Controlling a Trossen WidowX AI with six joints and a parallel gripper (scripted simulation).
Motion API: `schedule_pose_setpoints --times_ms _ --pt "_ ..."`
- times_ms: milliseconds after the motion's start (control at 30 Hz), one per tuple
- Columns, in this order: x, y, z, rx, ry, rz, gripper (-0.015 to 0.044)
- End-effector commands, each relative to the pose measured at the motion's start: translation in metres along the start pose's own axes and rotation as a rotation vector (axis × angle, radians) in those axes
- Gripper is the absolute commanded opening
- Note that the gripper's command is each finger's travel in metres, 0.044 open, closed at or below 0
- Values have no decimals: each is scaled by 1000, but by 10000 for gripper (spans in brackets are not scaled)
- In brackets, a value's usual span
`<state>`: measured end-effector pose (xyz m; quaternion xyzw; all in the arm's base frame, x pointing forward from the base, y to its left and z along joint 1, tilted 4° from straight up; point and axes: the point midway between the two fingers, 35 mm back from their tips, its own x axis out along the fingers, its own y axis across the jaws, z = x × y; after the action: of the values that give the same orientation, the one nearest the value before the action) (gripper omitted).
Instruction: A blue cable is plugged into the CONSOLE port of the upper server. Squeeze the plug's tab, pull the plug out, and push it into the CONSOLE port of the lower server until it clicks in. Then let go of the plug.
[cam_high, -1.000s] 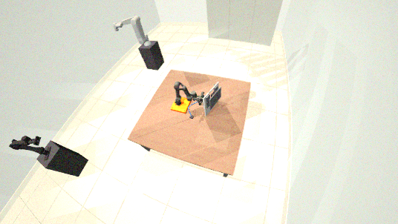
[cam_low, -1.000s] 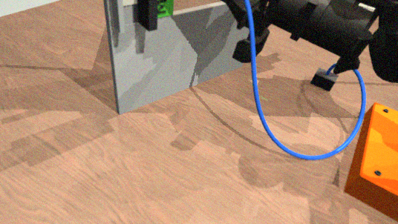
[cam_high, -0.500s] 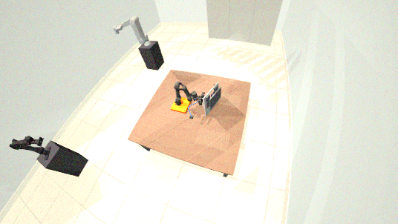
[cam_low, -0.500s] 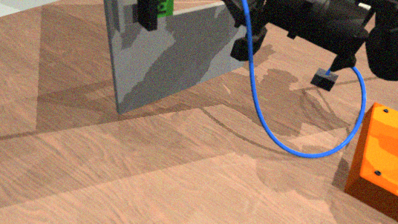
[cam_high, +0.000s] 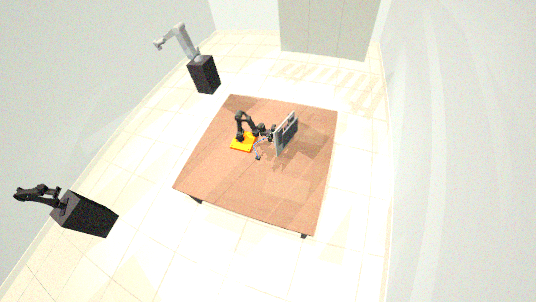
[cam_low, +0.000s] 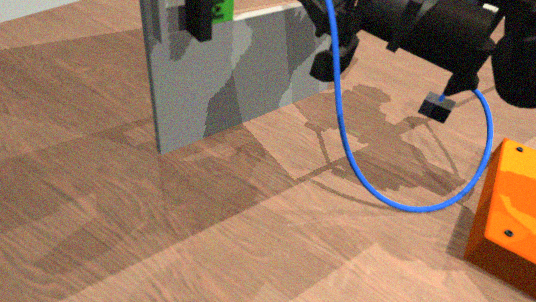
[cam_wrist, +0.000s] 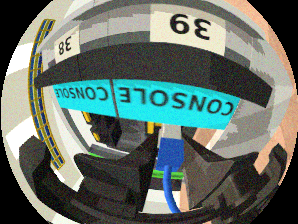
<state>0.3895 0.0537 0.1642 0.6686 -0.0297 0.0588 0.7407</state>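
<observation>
Has the blue plug (cam_wrist: 170, 154) gripped between the two dark fingers of the hand (cam_high: 272, 134) (cam_low: 327, 47) (cam_wrist: 168, 136), as seen from the wrist. Shows a boxy, saturated blue body there, with a paler grey, squarish nose running forward from the fingers to the underside of a cyan CONSOLE label (cam_wrist: 175, 104). Disappears at the nose's far end behind that label, so cannot tell how deep in a port, or whether clicked in. Trails a smooth, round, bright blue cable (cam_high: 255, 148) (cam_low: 341, 130) (cam_wrist: 168, 185) from the rear of the plug, back between the fingers. Dips below the hand in a wide, slack U, then rises behind the arm, near a small dark grey block (cam_high: 258, 157) (cam_low: 436, 107) with a short blue stub on top. Faces, just ahead of the hand, an upright grey panel (cam_high: 286, 134) (cam_low: 260, 75) standing on the wooden table (cam_high: 250, 185) (cam_low: 225, 240). Reads upside down in the wrist view: CONSOLE twice, with a cream 39 tag (cam_wrist: 187, 28) beyond the nearer lettering and a smaller 38 tag (cam_wrist: 66, 45) beyond the other. Leaves the orange base (cam_high: 243, 143) (cam_low: 517, 200) behind the hand, on the arm's side.
</observation>
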Motion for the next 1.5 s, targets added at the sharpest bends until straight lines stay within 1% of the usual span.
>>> schedule_pose_setpoints --times_ms 0,467,1467 --pt "0 0 0 0 0 0 79" --pt "-2 0 -1 0 0 0 440" --pt "-19 18 -11 1 0 -1 440"
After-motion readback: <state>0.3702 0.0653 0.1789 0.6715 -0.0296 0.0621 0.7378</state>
